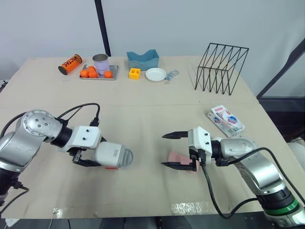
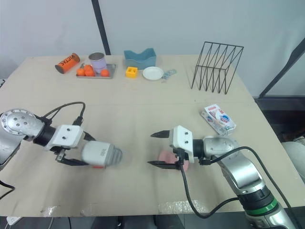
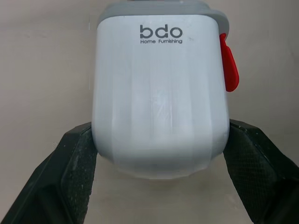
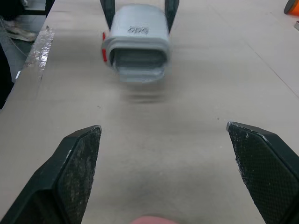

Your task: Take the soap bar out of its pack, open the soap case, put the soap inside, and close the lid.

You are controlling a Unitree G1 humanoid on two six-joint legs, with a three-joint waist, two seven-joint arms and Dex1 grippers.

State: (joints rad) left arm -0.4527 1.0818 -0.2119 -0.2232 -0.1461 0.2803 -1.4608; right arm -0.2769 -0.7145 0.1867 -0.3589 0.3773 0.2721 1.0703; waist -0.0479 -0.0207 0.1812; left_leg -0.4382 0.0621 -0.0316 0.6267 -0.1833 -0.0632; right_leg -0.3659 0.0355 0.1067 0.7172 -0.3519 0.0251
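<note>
- The table [image 1: 143, 119] is lit brightly and evenly, and the light is cast diffusely from overhead.
- Shadows are kept soft and short. A faint one is thrown on the table directly beneath the soap case [image 1: 113, 156], and another is laid at the foot of the wire rack [image 1: 221, 67].
- Small glints are caught on the clear tape [image 1: 190, 208] at the table's near edge and on the glossy soap pack [image 1: 227, 119].
- In the left wrist view, the soap case's white shell is lit evenly, with a mild sheen.
- The wall [image 1: 190, 24] behind is lit uniformly.
</note>
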